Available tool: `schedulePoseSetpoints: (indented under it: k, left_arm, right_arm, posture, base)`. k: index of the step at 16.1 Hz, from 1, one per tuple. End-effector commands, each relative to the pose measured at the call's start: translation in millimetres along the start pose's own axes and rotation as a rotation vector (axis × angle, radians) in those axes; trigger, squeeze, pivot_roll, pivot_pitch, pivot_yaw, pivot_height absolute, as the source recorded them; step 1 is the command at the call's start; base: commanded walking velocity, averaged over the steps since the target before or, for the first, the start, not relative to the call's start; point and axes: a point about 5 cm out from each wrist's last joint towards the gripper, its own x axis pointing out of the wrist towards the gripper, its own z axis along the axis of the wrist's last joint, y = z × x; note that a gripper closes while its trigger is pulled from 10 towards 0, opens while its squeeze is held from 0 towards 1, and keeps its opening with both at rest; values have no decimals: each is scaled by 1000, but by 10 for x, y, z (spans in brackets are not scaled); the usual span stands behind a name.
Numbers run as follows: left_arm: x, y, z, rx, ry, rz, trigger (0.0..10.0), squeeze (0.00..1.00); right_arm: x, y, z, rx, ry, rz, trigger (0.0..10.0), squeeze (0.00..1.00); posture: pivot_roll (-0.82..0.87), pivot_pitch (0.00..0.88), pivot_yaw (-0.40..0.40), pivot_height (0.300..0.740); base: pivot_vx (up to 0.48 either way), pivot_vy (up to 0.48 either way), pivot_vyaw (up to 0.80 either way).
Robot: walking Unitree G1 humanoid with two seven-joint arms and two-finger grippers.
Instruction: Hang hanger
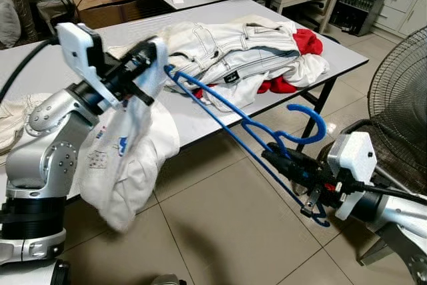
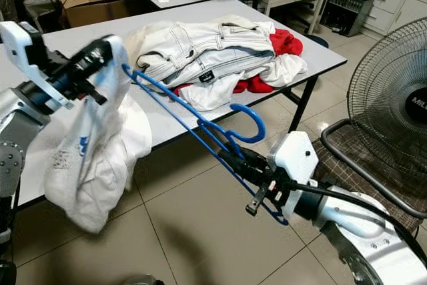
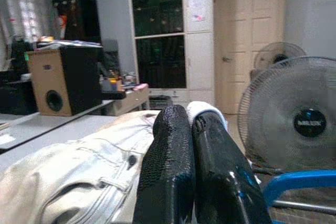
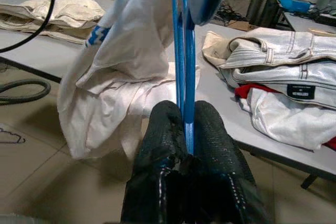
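We saw our right gripper [image 1: 283,159] clenched on the blue hanger [image 1: 227,115] near its hook, low on the right. The hanger's long axis ran up and left from there, its far tip touching the white garment [image 1: 130,158] that our left gripper [image 1: 143,65] held pinched shut above the tabletop [image 1: 193,121] edge. We judged the hanger tip must enter the garment's opening next.
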Motion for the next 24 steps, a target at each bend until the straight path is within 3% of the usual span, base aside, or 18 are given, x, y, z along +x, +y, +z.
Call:
schedulePoseSetpoints:
  k: [1,4,6,10,11,19,24]
  left_arm:
    - [47,-61,52,18,-4,-53,0,0]
    - [117,-169,94,6,-35,-139,0,0]
    - [176,-333,210,-38,-98,-273,0,0]
    - [177,-451,356,-89,-162,-375,0,0]
    - [144,-493,358,-110,-138,-428,0,0]
    - [162,-384,184,-15,7,-312,0,0]
    - [205,-412,70,-8,67,-418,0,0]
  right_arm:
    - [27,-31,-12,1,17,17,10000,0]
    - [104,-65,-118,19,70,62,10000,0]
    - [195,-100,-237,44,112,99,10000,0]
    - [290,-157,-351,71,168,94,10000,0]
    - [317,-156,-371,67,169,109,10000,0]
    - [275,-189,-89,-67,83,211,10000,0]
    - [179,-282,-75,-147,147,305,10000,0]
  posture:
    - [-39,0,31,740]
    - [-36,0,30,740]
    - [-33,0,28,740]
    - [-27,0,20,740]
    - [-23,0,16,740]
    - [-15,0,8,740]
    - [-16,0,8,740]
  base:
    - [0,0,0]
    - [0,0,0]
    - [0,0,0]
    - [0,0,0]
    - [0,0,0]
    - [0,0,0]
    - [0,0,0]
